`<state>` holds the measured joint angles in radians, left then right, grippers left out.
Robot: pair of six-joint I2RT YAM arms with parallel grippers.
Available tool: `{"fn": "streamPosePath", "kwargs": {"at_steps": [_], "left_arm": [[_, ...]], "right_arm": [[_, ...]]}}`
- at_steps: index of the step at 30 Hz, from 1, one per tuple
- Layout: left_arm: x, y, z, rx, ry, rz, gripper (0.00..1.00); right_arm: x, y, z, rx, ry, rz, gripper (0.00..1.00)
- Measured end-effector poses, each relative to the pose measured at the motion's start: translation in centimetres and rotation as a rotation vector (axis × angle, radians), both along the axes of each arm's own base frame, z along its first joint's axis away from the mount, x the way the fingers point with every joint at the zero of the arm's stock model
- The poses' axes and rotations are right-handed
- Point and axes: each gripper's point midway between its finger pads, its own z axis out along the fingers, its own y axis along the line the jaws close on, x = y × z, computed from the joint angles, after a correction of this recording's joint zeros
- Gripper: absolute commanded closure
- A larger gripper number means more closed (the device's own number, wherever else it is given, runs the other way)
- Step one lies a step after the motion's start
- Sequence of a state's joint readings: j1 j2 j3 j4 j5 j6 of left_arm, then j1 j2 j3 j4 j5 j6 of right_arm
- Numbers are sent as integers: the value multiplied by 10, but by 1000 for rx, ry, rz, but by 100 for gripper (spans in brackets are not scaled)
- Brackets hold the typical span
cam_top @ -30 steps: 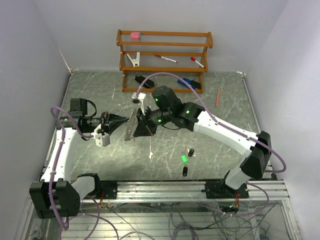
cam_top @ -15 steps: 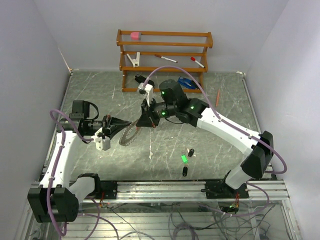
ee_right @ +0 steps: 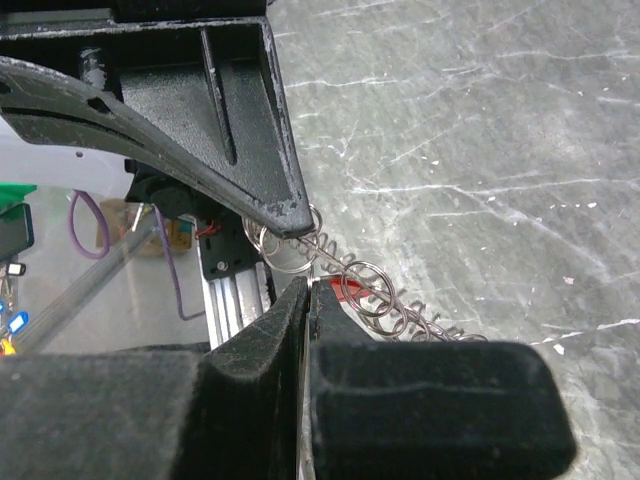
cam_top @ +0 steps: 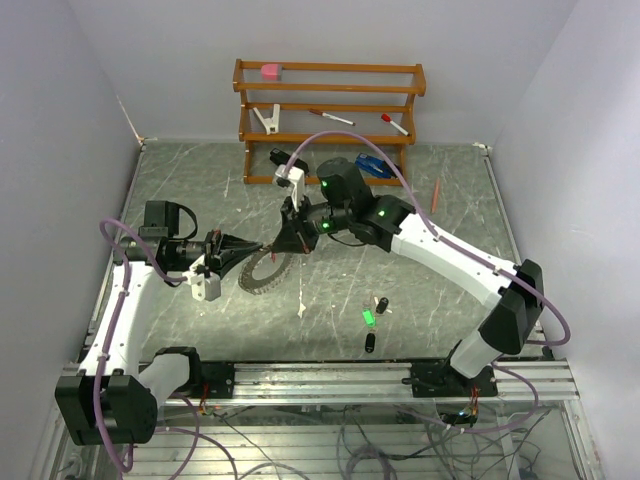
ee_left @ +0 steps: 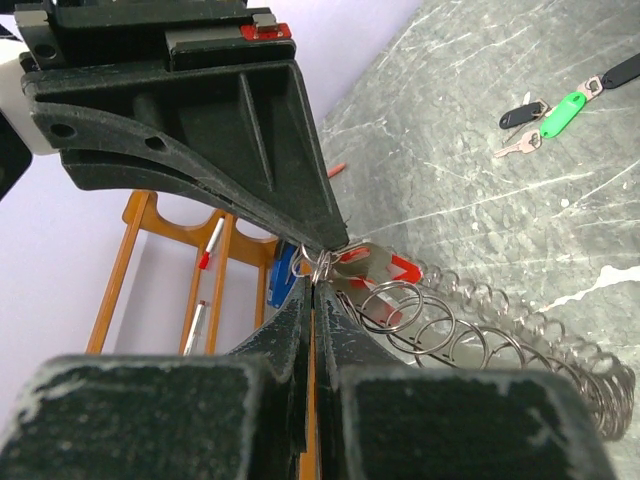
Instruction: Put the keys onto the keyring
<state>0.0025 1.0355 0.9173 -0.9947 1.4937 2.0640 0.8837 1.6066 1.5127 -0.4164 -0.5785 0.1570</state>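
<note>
The keyring (cam_top: 262, 272), a big loop of linked silvery rings, hangs tilted between my two grippers with its low edge well above the table. My left gripper (cam_top: 260, 248) is shut on its rim; in the left wrist view the fingertips (ee_left: 313, 283) pinch a small ring and the keyring (ee_left: 480, 320) trails off to the right. My right gripper (cam_top: 284, 244) is shut tip to tip against the left one, with the red key (ee_right: 350, 290) at its fingertips and against the keyring (ee_right: 400, 312). The red key (ee_left: 400, 268) also shows in the left wrist view. The green key (cam_top: 368, 318) and two black keys (cam_top: 381, 304) (cam_top: 369, 343) lie on the table.
A wooden rack (cam_top: 328, 115) stands at the back with red-capped markers (cam_top: 330, 117), a clip and a pink item. A blue object (cam_top: 372, 166) lies by the rack's foot. An orange pencil (cam_top: 436, 194) lies at the back right. A white scrap (cam_top: 301, 309) lies near the front.
The right gripper has drawn back and up toward the rack. The keyring has swung from edge-on between the grippers to a flatter tilt. The left gripper has barely moved.
</note>
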Motion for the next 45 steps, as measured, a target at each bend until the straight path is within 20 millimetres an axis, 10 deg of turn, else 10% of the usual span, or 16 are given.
{"fn": "streamPosePath", "kwargs": {"at_steps": [45], "left_arm": [[-8,-7,0,-2,8,-37,93]], "right_arm": [[-12,-10,2,16,-6,43,100]]}}
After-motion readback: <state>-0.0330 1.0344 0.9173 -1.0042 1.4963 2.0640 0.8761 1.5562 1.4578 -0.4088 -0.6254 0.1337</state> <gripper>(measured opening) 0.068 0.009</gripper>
